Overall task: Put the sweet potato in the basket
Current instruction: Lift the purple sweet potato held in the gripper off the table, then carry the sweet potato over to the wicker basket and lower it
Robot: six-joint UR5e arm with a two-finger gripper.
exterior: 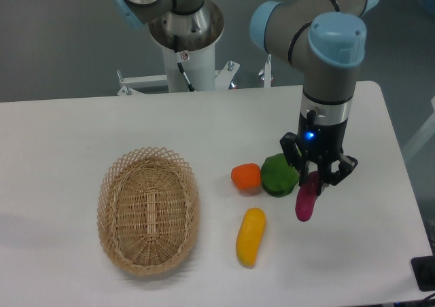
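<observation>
Your gripper (314,182) pinches the small magenta-purple sweet potato (305,202) by its upper end; next carry it left over the oval woven wicker basket (148,210).

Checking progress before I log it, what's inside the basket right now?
Nothing shows inside the basket; only its woven floor. The sweet potato hangs in the gripper off to the right. The near wall hides a strip of floor.
</observation>
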